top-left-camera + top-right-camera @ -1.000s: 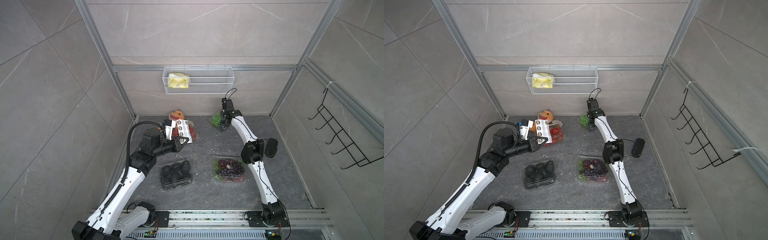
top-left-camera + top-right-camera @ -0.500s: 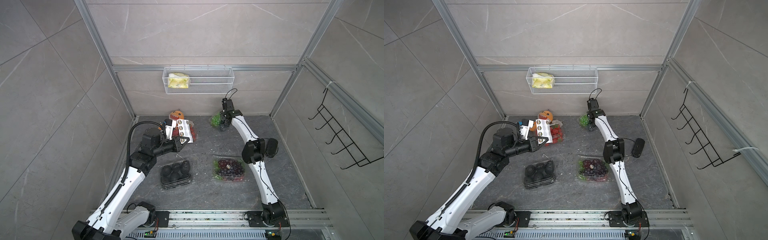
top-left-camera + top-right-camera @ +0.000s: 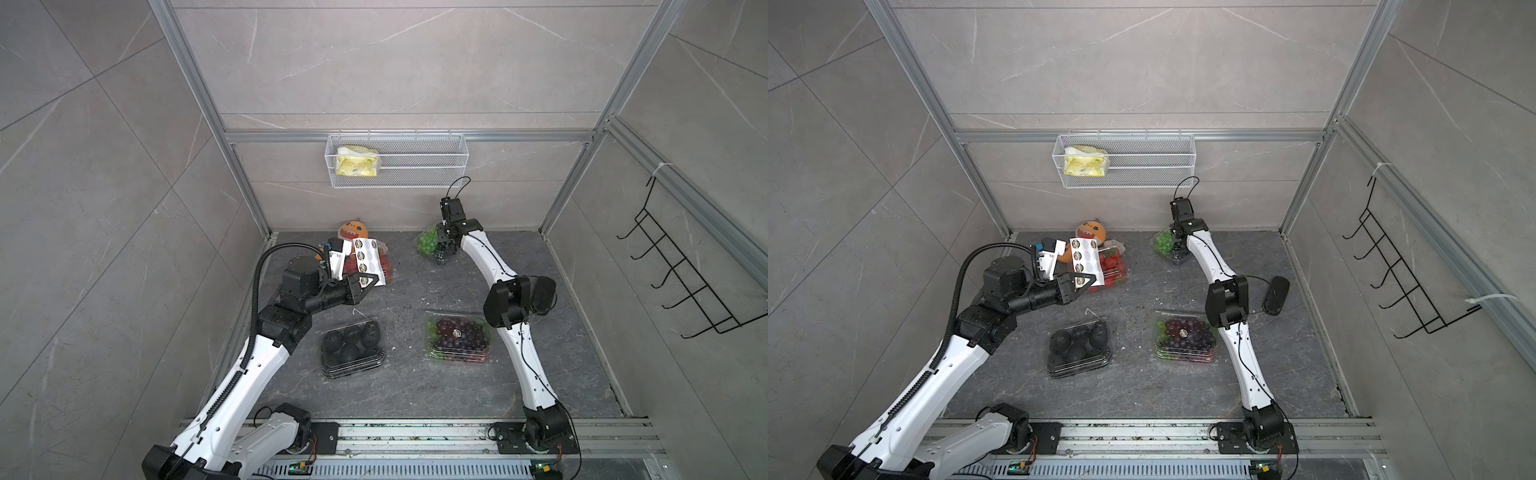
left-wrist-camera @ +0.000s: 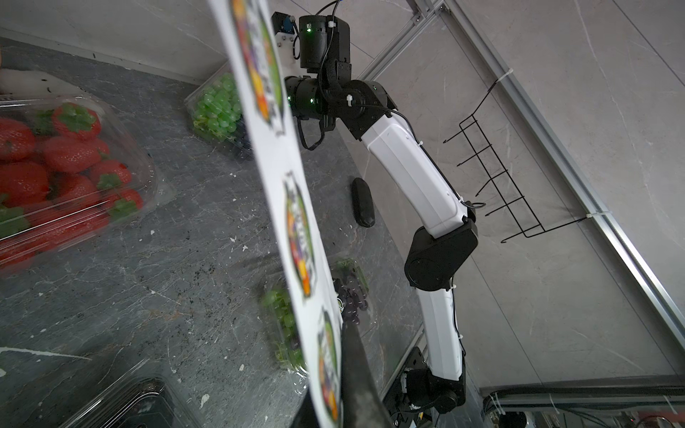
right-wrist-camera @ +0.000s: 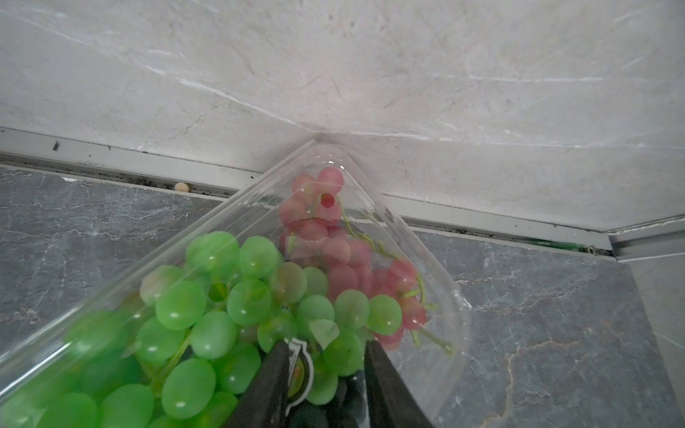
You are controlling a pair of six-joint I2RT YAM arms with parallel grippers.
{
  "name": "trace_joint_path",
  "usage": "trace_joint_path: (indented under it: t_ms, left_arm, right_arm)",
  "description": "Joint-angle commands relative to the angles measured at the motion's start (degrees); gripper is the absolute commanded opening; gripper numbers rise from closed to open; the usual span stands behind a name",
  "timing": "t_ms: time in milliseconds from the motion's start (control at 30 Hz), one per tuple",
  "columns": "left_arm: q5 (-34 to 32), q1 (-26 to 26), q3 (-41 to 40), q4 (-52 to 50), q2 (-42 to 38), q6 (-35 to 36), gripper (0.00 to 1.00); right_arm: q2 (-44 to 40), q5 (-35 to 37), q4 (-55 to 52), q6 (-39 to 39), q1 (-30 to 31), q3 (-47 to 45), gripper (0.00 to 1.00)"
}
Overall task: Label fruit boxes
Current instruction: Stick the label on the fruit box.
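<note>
Four clear fruit boxes sit on the grey floor. The strawberries (image 3: 384, 266) are at the back left and the green grapes (image 3: 428, 243) at the back. The dark fruits (image 3: 351, 343) are in front, and the purple grapes (image 3: 457, 336) beside them carry a round sticker on the lid. My left gripper (image 3: 368, 283) is shut on the lower end of a white sticker sheet (image 3: 365, 259), held upright over the strawberries. My right gripper (image 5: 330, 370) is down on the green grape box (image 5: 222, 296), jaws apart, with a sticker (image 5: 302, 370) clinging to one finger's inner face.
An orange plush toy (image 3: 353, 228) sits against the back wall behind the strawberries. A wire basket (image 3: 395, 166) with a yellow pack hangs on the back wall. A black hook rack (image 3: 681, 274) is on the right wall. A black oblong object (image 3: 1276, 295) lies by the right arm's elbow.
</note>
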Motion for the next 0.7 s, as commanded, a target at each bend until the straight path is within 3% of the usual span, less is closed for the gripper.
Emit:
trace_joint_path:
  t_ms: [0,467,667]
  left_arm:
    - [1.3,0.4,0.0,2.2,-1.2,0.0,0.00]
    - [1.5,0.4,0.0,2.2,-1.3,0.1,0.00]
    - [1.4,0.4,-0.2,2.2,-1.5,0.2,0.00]
  right_arm:
    - [-2.1,-0.9,-2.5,0.8,0.4,-0.8,0.38]
    - [-2.3,-2.3,-3.6,1.0,1.3,-1.1,0.38]
    - [-4.5,-3.8,-3.6,1.4,2.2,-1.7,0.42]
